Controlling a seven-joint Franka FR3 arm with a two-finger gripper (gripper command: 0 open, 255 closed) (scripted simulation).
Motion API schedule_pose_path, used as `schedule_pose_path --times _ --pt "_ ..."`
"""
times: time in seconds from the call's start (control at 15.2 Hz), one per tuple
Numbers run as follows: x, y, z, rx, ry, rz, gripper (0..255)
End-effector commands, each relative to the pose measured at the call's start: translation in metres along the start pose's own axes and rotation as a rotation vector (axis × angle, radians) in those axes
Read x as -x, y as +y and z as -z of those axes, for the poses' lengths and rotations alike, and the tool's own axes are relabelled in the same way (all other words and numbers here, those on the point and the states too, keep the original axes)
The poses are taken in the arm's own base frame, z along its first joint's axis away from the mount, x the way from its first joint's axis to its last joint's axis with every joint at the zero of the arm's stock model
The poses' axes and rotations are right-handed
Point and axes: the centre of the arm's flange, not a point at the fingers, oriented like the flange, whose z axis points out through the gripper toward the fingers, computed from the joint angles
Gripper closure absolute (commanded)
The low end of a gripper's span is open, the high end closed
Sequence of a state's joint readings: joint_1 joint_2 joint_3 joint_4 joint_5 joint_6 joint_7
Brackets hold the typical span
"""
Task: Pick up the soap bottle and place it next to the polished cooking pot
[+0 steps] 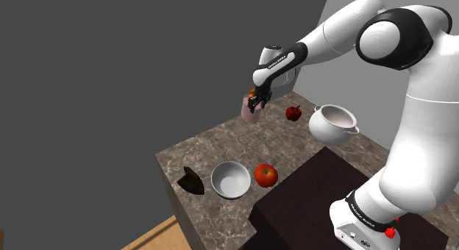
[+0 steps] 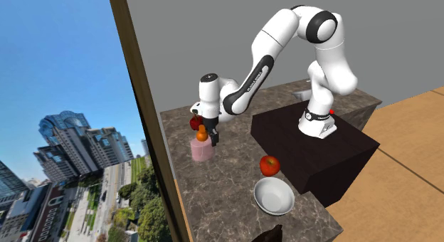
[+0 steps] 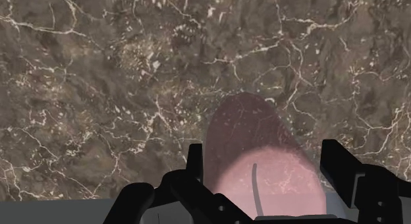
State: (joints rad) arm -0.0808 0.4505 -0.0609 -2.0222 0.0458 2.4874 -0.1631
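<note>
A pink soap bottle (image 1: 251, 112) with an orange pump top (image 2: 202, 134) is upright near the counter's far edge, by the grey wall. My black gripper (image 1: 255, 101) comes down on it from above and is still open around its upper part. In the wrist view the pink body (image 3: 263, 134) sits between the two open fingers of the gripper (image 3: 265, 165). I cannot tell whether its base touches the marble. The rounded, pale pot (image 1: 335, 123) stands to the shoulder view's right of the bottle, with a small red apple (image 1: 293, 113) between them.
On the brown marble counter (image 1: 221, 145), nearer the front, lie a white bowl (image 1: 230, 179), a bigger red apple (image 1: 265, 175) and a dark wedge-shaped thing (image 1: 191, 179). The dark stand (image 1: 309, 204) rises at the counter's right. A window frame (image 2: 142, 112) borders the counter in the second exterior view.
</note>
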Motion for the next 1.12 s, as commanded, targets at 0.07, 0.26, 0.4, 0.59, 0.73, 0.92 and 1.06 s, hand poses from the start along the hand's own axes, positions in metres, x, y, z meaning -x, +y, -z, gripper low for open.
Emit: schedule_pose_path --times 0.07,0.26,0.4,0.59,0.73,0.92,1.06 --pt "-0.001 -0.001 0.016 0.0 0.0 0.0 255" --pt "-0.001 -0.001 0.032 0.0 0.0 0.0 255" --pt "-0.001 -0.001 0.043 0.0 0.0 0.0 255" --pt "-0.001 -0.001 0.059 0.0 0.0 0.0 255" --pt "-0.001 -0.001 0.069 0.0 0.0 0.0 255" --pt "-0.002 -0.001 0.085 0.0 0.0 0.0 255" --pt "-0.002 -0.001 0.096 0.0 0.0 0.0 255"
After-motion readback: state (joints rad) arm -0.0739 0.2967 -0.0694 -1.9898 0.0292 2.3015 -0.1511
